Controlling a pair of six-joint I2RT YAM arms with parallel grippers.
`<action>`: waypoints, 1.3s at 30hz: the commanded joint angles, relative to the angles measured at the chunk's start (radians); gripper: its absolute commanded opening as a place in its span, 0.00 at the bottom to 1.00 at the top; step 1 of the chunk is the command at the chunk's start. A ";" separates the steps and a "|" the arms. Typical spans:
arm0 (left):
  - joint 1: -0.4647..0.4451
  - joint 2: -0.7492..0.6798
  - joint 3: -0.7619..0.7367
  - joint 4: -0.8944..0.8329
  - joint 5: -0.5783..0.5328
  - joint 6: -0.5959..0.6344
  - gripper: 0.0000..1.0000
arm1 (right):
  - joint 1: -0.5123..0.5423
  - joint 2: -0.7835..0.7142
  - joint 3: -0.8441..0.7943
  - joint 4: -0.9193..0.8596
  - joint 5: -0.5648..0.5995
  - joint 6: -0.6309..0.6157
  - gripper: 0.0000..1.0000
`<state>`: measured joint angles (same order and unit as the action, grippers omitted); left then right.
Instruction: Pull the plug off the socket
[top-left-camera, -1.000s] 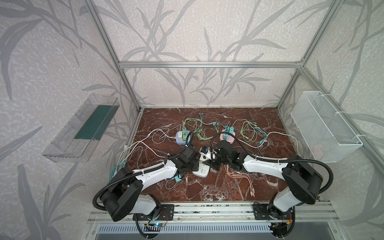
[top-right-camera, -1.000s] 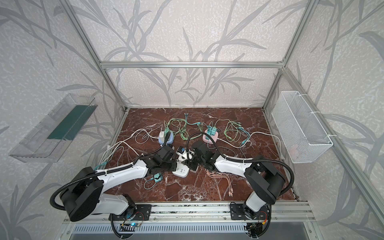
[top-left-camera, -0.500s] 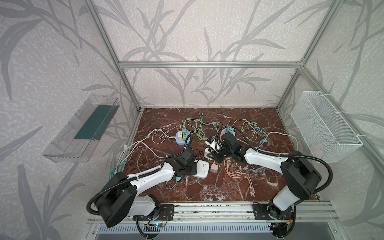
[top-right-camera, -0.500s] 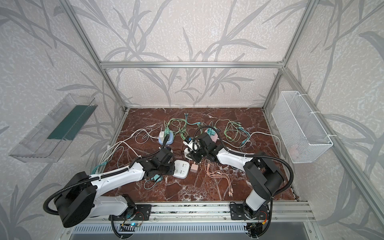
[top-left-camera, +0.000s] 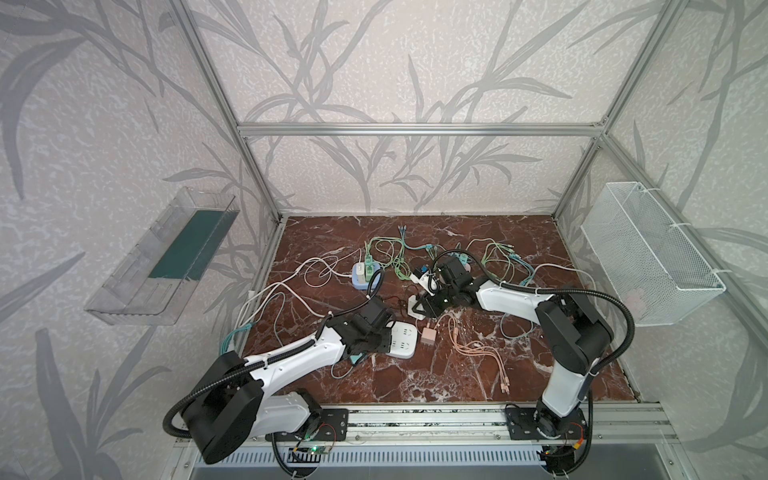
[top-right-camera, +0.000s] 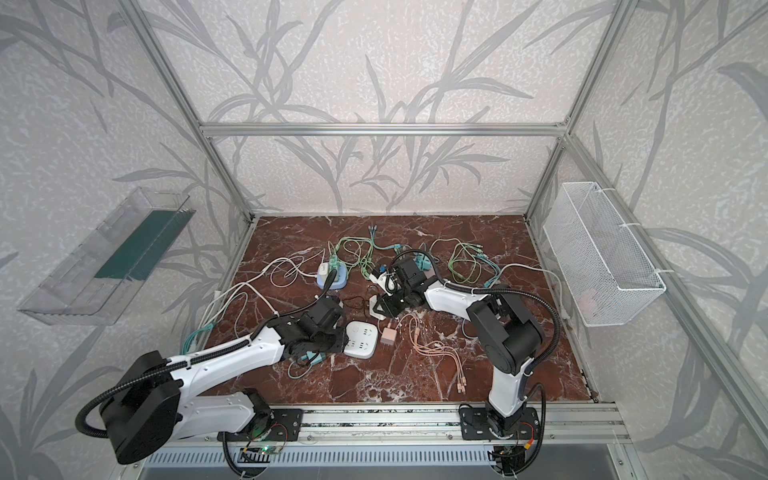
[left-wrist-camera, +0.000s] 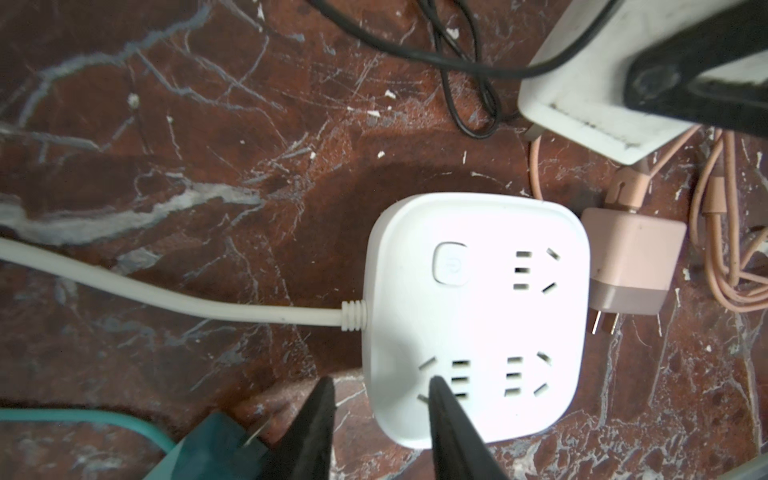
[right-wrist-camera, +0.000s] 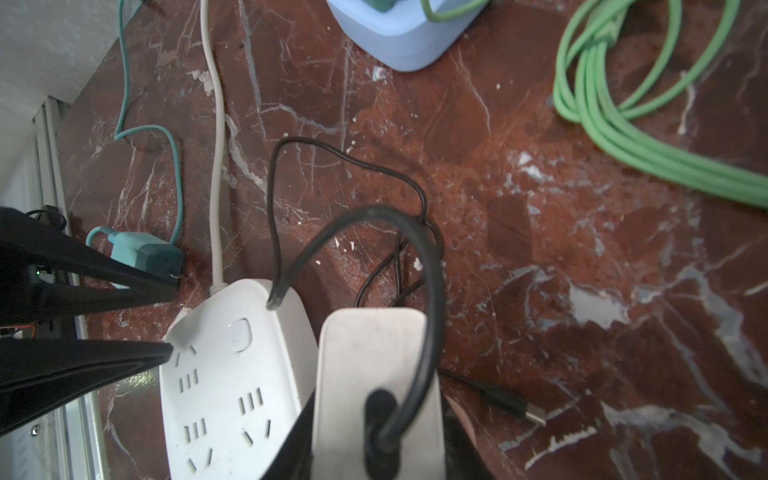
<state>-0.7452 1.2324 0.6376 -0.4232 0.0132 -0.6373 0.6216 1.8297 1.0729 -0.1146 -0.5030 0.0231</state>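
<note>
The right pincer (top-left-camera: 420, 309) clasps the white plug (right-wrist-camera: 361, 365), held clear just far-right of the socket (top-left-camera: 401, 340) on the surface (top-left-camera: 478, 374), while the left pincer (left-wrist-camera: 380, 382) hovers released at the socket's left edge.

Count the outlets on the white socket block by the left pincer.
3 outlets, all empty, on the socket block: one beside the button, two along the opposite edge, one of those partly under the left pincer. None seems hidden.

Overhead stereo pair; close downward wrist views
</note>
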 joint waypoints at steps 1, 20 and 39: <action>-0.003 -0.052 0.039 -0.039 -0.058 0.011 0.48 | -0.008 0.011 0.028 -0.034 -0.043 0.055 0.13; 0.066 -0.148 0.158 -0.168 -0.219 0.017 0.73 | -0.017 0.038 0.090 -0.145 -0.056 0.129 0.31; 0.320 -0.004 0.309 -0.161 -0.184 0.108 0.77 | -0.020 -0.062 0.121 -0.280 0.092 0.187 0.61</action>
<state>-0.4564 1.2079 0.9138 -0.5762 -0.1802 -0.5648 0.6064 1.8336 1.1641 -0.3424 -0.4580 0.2066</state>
